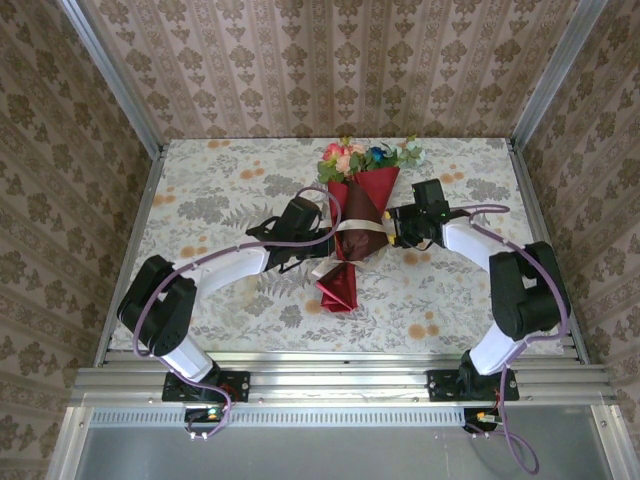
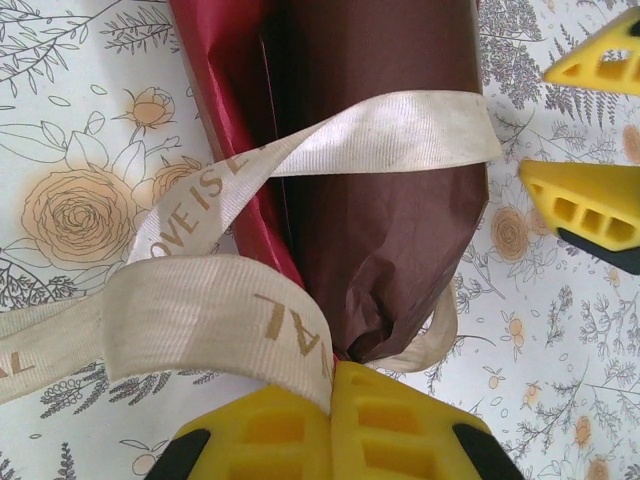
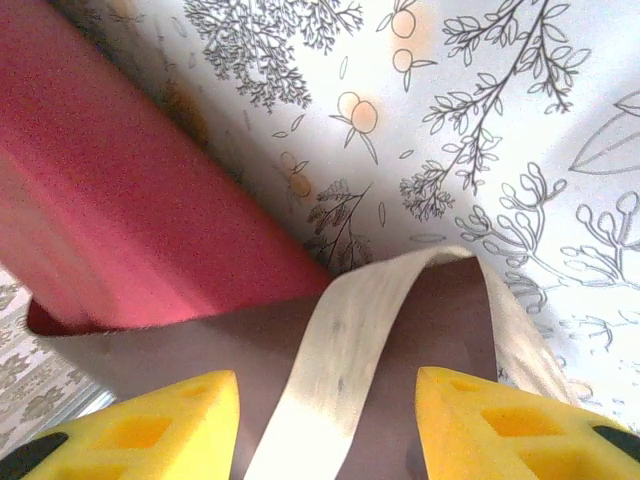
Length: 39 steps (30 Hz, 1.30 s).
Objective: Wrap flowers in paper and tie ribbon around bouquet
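Centrally on the tablecloth [image 1: 220, 200] lies the bouquet [image 1: 358, 215]. Its paper [image 1: 362, 198] is rolled into a cone with the maroon face outward, and crimson shows along the left edge and at the crumpled narrow tip nearest the arm bases. The flowers [image 1: 365, 157] sit in the cone's wide mouth, with pink, orange and blue heads and green leaves spilling out on the far side of the bouquet. The ribbon [image 2: 400, 135] crosses the cone's middle as a cream band. In the left wrist view it runs slantwise over the maroon face and loops down to the left of the bouquet, gold lettering on it. A further piece curls out from under the cone's right side. The left gripper [image 2: 330, 378], hard against the bouquet's left side, has its yellow fingers pressed together on the ribbon. The right gripper [image 3: 322, 385], just right of the bouquet, stands partly open over the maroon paper, with the ribbon band running between its fingers. Bare tablecloth lies left, right and in front of the bouquet. Broad strips reach left and right out to the metal frame rails [image 1: 137, 230], and the flowers reach the cloth's back edge at the patterned back wall [image 1: 330, 60]
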### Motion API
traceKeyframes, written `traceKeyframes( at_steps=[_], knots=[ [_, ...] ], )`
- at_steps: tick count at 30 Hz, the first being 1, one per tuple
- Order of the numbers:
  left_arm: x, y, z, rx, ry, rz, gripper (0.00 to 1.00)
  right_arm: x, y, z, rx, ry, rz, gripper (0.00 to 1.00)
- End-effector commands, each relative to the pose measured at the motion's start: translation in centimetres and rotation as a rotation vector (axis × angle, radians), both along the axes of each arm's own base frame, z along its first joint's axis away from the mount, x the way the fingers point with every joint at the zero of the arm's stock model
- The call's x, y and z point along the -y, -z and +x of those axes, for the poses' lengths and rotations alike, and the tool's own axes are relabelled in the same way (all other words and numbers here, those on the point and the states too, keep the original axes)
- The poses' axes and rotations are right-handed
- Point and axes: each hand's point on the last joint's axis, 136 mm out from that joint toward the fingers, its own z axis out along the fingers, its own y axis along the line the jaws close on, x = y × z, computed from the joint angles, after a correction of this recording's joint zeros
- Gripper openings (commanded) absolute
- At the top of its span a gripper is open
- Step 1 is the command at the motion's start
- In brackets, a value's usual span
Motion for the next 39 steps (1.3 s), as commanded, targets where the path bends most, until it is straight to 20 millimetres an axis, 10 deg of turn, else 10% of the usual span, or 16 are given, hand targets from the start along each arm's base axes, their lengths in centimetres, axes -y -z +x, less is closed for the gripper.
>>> traceKeyframes(
  at_steps=[1,10,20,31,39],
  knots=[
    [0.5,-2.7,0.6,0.026,-0.003,-0.061,0.00,0.1,-0.3,-1.1,-0.021,0.022,-0.017,0.53],
    [0.5,-3.2,1.0,0.020,-0.008,-0.081,0.00,-1.2,1.7,0.5,-0.035,0.045,0.025,0.50],
    [0.3,-3.4,1.3,0.022,-0.020,-0.093,0.00,-0.7,0.1,1.2,0.001,0.083,-0.017,0.00],
    [0.2,-3.2,2.0,0.018,-0.036,-0.108,0.00,-3.1,-4.6,-4.1,0.032,-0.007,-0.047,0.00],
    [0.1,-3.3,2.4,0.034,-0.045,-0.125,0.00,-7.0,-7.4,-1.3,0.088,-0.102,-0.016,0.00]
  ],
)
